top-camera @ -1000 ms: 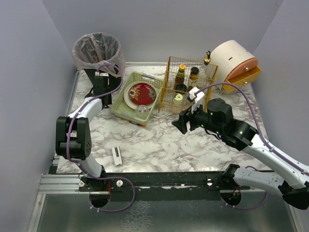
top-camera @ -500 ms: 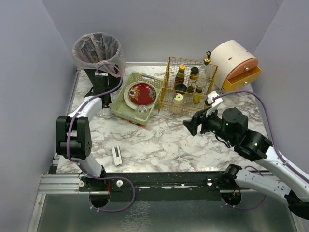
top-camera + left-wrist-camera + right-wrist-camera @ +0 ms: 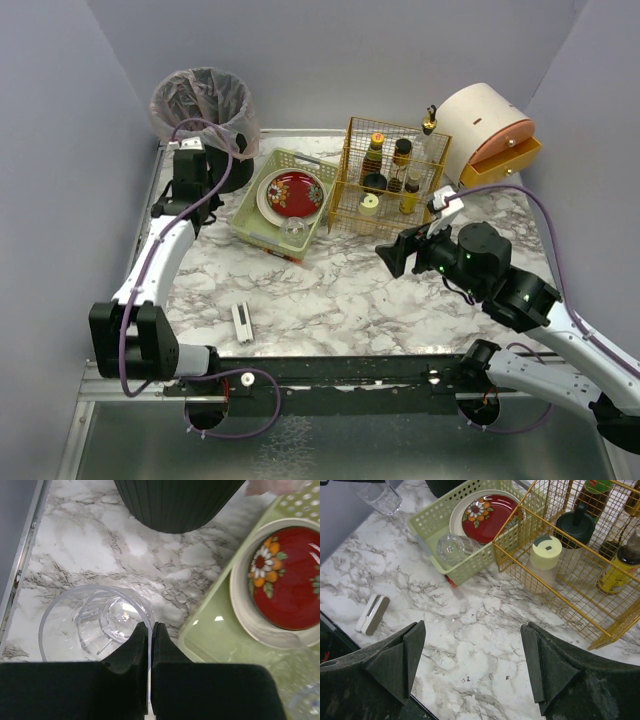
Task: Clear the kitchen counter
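Desk (image 3: 340, 292): white marble top with a metal rail edge, filling the span from the arm bases at the near edge to the back wall. Left jaws are closed on the wall of a clear glass (image 3: 95, 622) near the far-left corner. The rim runs between the two fingers (image 3: 131, 652). The glass is lifted off the desk. Just beyond the glass is the black bin (image 3: 200, 110) with its thin plastic liner, in the far-left corner. To the right of the glass is the green basket (image 3: 250, 208), which holds a red flowered plate (image 3: 292, 192) and a second clear glass (image 3: 451, 547) at its near end. Right jaws are spread wide with nothing between them, held above the desk right of centre and facing the basket. The yellow wire rack (image 3: 352, 185) sits at the far edge, touching the basket's right side, with bottles (image 3: 374, 152) standing in it. A round wooden box (image 3: 485, 125) with an open drawer is at the far-right corner. A small white object (image 3: 242, 322) lies alone near the near edge, left of centre; I cannot tell what it is.
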`<control>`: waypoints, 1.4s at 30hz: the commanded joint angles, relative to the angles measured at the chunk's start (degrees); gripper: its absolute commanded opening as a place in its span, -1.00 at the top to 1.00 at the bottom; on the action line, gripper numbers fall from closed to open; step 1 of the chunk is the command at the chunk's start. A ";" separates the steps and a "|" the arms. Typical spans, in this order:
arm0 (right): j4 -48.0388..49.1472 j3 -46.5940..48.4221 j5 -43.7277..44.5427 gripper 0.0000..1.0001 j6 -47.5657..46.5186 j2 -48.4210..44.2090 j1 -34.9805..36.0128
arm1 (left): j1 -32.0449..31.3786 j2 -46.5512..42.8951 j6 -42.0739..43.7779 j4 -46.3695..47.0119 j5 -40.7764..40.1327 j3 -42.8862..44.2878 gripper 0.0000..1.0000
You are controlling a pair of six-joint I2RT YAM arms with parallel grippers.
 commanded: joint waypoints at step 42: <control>52.58 20.28 -45.37 -1.00 45.03 33.46 -13.13 | -0.77 -25.04 -56.92 40.92 57.46 4.56 1.00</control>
